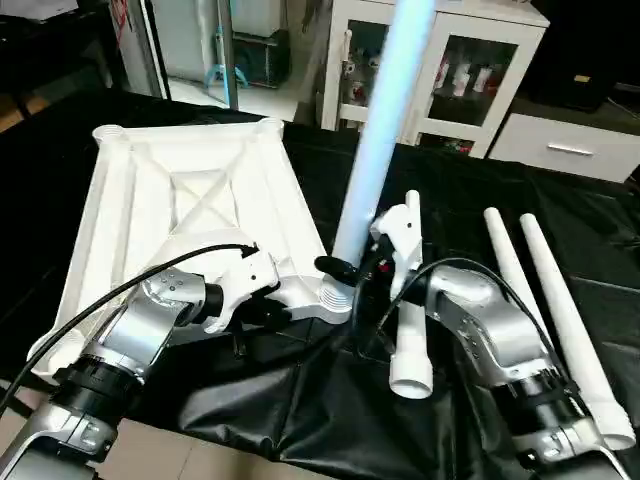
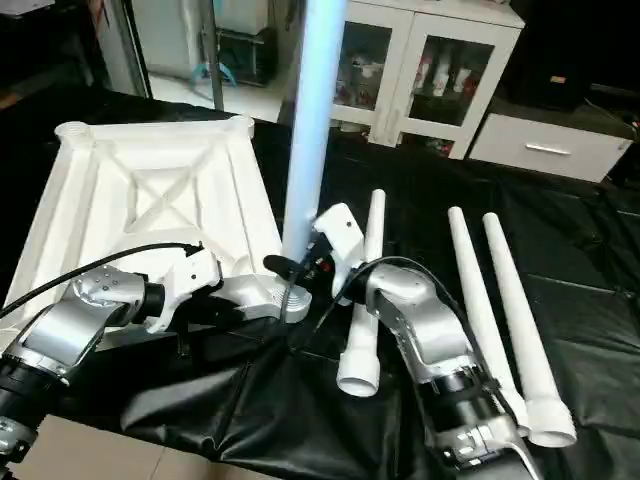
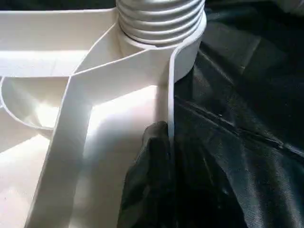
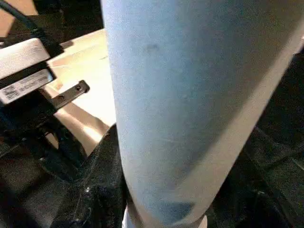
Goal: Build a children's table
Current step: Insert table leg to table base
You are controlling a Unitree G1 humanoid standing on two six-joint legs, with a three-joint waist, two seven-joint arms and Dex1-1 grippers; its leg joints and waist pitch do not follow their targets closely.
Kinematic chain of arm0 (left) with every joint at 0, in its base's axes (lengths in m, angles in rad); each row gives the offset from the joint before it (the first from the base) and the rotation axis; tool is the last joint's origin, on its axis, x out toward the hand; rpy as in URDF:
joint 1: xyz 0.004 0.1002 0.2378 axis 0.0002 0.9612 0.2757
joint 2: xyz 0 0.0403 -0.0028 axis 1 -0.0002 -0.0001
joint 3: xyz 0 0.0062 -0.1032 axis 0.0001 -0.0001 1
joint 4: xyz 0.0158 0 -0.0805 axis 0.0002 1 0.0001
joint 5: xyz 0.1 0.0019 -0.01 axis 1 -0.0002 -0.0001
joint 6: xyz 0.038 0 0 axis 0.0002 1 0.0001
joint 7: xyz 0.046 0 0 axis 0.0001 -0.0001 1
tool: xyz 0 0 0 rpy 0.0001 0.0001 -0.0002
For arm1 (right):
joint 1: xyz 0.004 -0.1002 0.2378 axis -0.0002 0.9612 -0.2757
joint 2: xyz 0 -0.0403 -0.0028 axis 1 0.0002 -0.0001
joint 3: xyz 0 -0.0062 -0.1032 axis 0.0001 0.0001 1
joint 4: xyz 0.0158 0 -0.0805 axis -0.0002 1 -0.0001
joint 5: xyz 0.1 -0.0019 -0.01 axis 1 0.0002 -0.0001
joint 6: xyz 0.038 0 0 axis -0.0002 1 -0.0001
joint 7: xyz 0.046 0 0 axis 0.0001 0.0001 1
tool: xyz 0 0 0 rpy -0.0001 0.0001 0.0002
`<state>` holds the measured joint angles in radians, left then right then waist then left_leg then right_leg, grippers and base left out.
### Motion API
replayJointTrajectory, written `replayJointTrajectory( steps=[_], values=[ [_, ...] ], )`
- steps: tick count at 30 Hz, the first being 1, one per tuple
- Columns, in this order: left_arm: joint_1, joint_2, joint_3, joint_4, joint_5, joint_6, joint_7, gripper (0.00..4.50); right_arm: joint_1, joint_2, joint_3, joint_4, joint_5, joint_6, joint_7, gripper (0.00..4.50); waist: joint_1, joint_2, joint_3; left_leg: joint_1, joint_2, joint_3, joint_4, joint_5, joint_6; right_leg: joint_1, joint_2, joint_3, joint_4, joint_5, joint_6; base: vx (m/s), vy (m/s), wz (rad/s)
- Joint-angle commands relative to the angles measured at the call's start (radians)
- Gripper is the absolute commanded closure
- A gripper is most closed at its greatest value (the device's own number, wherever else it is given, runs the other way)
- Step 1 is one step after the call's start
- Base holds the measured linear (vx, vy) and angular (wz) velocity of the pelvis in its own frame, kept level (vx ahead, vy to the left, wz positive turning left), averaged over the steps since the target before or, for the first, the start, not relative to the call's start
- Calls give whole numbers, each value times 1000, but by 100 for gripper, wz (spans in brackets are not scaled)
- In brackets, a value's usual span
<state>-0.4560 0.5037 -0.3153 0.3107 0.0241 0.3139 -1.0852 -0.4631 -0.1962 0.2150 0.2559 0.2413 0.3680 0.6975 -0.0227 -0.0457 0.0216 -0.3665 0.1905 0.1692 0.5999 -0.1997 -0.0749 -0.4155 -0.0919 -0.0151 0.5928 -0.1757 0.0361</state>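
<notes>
The white tabletop (image 1: 190,215) lies ribs-up on the black table (image 1: 480,230). The left hand (image 1: 262,312) is pinched tight on its near rim beside the corner socket (image 1: 336,296), where one leg (image 1: 385,130) stands upright — the right hand (image 1: 352,268) is clasped around it. Three legs (image 2: 490,300) lie alongside.

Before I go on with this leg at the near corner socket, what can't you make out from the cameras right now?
- Upright leg: its top is cut off by the upper edge of both eye views.
- How deep that leg sits in the near corner socket: the right gripper hides the joint.
- Left gripper on the tabletop rim: its lower finger is hidden behind the rim in the left wrist view.
- Loose leg: partly covered by the right forearm.
</notes>
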Motion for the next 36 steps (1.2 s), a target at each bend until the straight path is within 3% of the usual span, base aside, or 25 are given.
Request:
replayJointTrajectory(
  steps=[1,6,10,14,17,18,20,21,22,23,24,25,26,28,30,31,32,33,34,35,36],
  values=[
    [7,-14,18,-28,-34,-5,-7,450,43,0,15,145,-44,72,-59,268,1,11,-24,1,25,-24,-109,-527,-59,13,-32,13,-90,-535,-115,0,0,0],
    [8,-13,16,-28,-33,-9,-7,450,25,16,7,164,-41,59,-63,268,-1,12,-21,8,24,-26,-108,-570,-59,4,-32,11,-101,-602,-95,0,0,0],
    [7,-14,16,-29,-34,-7,-7,450,26,18,18,180,-54,45,-63,268,-2,18,-21,14,25,-27,-111,-591,-61,2,-30,9,-101,-575,-102,0,0,0],
    [10,-15,16,-32,-35,-6,-4,450,32,29,12,185,-60,23,-76,268,-4,18,-21,11,26,-27,-117,-595,-63,5,-28,7,-101,-530,-115,0,0,0],
    [14,-15,18,-33,-34,-2,3,450,35,37,2,185,-60,7,-89,268,-5,17,-16,18,24,-27,-115,-629,-58,-1,-29,5,-110,-591,-101,0,0,0],
    [24,-20,33,-31,-25,8,39,450,32,58,-23,196,-62,-14,-132,268,-5,23,-15,20,24,-31,-116,-644,-59,-1,-31,3,-113,-624,-89,0,0,0],
    [29,-29,46,-36,-20,31,72,450,24,72,-42,214,-65,-25,-173,268,-9,19,-12,22,23,-32,-114,-659,-60,-4,-31,-1,-119,-664,-75,0,0,0],
    [32,-35,53,-40,-17,46,95,450,17,82,-55,228,-68,-32,-200,268,-14,20,-10,23,21,-37,-116,-676,-59,-1,-30,-9,-125,-695,-61,0,0,0],
    [32,-37,54,-42,-17,49,98,450,16,83,-56,230,-69,-32,-204,268,-18,27,-9,28,24,-41,-120,-706,-62,-1,-30,-17,-128,-693,-61,0,0,0],
    [35,-53,64,-57,-17,81,131,450,5,94,-71,254,-74,-41,-242,268,-27,31,-8,30,26,-48,-127,-738,-64,10,-28,-35,-129,-646,-71,0,0,0],
    [40,-85,76,-86,-17,135,180,450,-13,110,-87,291,-80,-49,-291,268,-35,28,-8,21,30,-52,-134,-741,-65,23,-31,-40,-121,-609,-79,0,0,0],
    [44,-117,86,-115,-22,184,219,450,-29,123,-98,323,-83,-55,-326,268,-40,33,-8,15,32,-59,-143,-749,-66,38,-34,-47,-119,-558,-94,0,0,0],
    [48,-151,96,-143,-24,234,260,450,-46,138,-107,355,-86,-64,-354,268,-42,37,-5,19,34,-57,-145,-765,-69,35,-34,-47,-116,-540,-104,0,0,0],
    [52,-188,101,-168,-17,281,307,450,-66,156,-115,389,-85,-72,-379,268,-55,31,1,36,28,-51,-135,-759,-51,27,-40,-62,-139,-582,-100,0,0,0],
    [56,-233,101,-195,-1,330,364,450,-94,179,-124,435,-83,-88,-409,268,-65,31,-3,35,24,-51,-130,-734,-45,34,-45,-65,-147,-607,-87,0,0,0],
    [52,-270,101,-204,16,365,412,450,-120,198,-134,474,-78,-99,-442,268,-66,10,-1,34,22,-49,-128,-706,-34,31,-47,-69,-156,-634,-79,0,0,0],
    [44,-306,104,-205,35,393,466,450,-144,216,-140,514,-77,-111,-473,268,-68,15,1,44,22,-48,-126,-715,-33,26,-46,-81,-161,-640,-75,0,0,0],
    [42,-315,105,-205,40,399,479,450,-150,220,-141,523,-77,-114,-480,268,-72,19,2,43,24,-50,-128,-723,-34,32,-46,-90,-160,-628,-73,0,0,0],
    [25,-365,123,-202,60,436,560,450,-181,244,-153,575,-76,-132,-522,268,-77,17,8,25,34,-59,-146,-761,-43,53,-45,-102,-147,-598,-63,0,0,0],
    [16,-385,134,-200,65,450,594,450,-193,253,-159,596,-76,-141,-538,268,-81,25,13,14,43,-62,-164,-808,-52,64,-39,-106,-126,-560,-67,0,0,0],
    [4,-411,152,-196,70,464,635,450,-206,267,-165,616,-73,-146,-555,268,-55,31,19,-18,70,-48,-225,-906,-57,107,-16,-106,-27,-402,-95,0,0,0]
  ],
)
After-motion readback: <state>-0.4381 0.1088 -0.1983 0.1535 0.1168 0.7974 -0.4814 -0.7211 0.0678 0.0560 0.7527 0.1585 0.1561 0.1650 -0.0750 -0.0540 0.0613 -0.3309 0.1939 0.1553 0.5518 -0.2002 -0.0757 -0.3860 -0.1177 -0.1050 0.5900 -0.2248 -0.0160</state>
